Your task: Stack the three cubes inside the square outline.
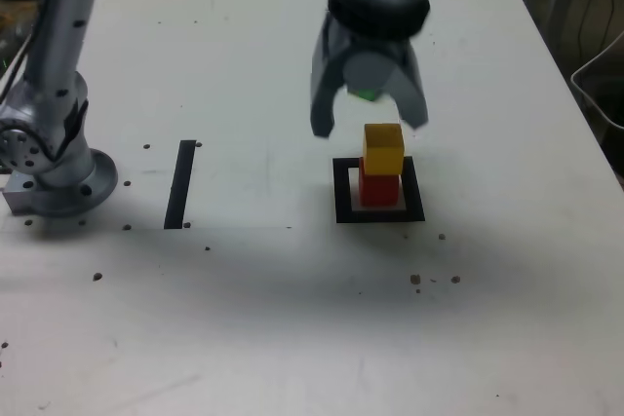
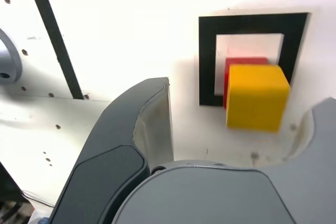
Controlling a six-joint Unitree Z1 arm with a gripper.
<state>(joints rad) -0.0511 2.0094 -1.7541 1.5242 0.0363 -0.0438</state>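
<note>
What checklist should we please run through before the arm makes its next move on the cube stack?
1. Yellow cube resting on red cube: ok.
2. Red cube inside the square outline: ok, though it sits toward one side in the wrist view.
3. Yellow cube square on the red one: not ok, it looks slightly offset.
4. Gripper open and clear of the stack: ok, jaws apart, nothing between them.
5. Green cube located: cannot tell, only a green patch shows behind the gripper in the exterior view.
6. Table around the outline free of obstacles: ok.
</note>
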